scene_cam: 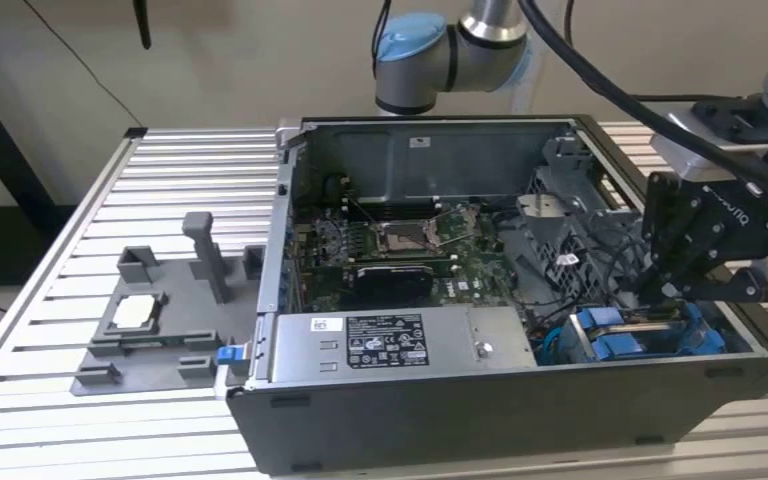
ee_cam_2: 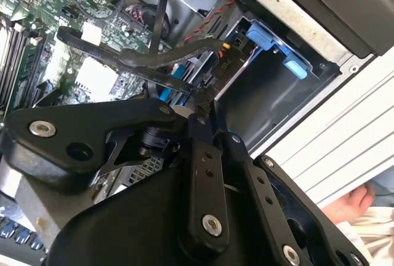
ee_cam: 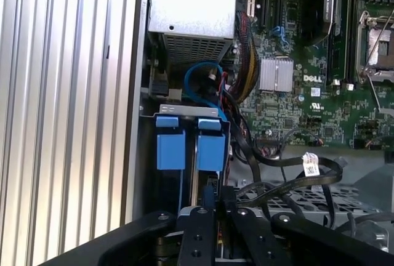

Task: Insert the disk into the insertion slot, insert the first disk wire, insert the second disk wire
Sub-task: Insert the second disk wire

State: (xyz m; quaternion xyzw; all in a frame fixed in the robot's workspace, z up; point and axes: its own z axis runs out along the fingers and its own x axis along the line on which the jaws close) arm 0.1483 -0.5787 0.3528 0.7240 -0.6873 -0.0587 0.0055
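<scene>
Two dark fingers of the gripper (ee_cam_2: 212,118) sit pressed close together at the centre of the second wrist view, apparently pinching a black wire connector (ee_cam_2: 206,90); the grip looks closed on it, though the contact is partly hidden. Just beyond them, the insertion slot (ee_cam_2: 271,90) opens toward the upper right of the frame, its blue tabs (ee_cam: 184,143) standing side by side at the centre left of the first wrist view. I judge the disk already seated there, since the gripper hovers at its cable end. Farther off, the motherboard (scene_cam: 398,245) fills the case's middle in the exterior view.
</scene>
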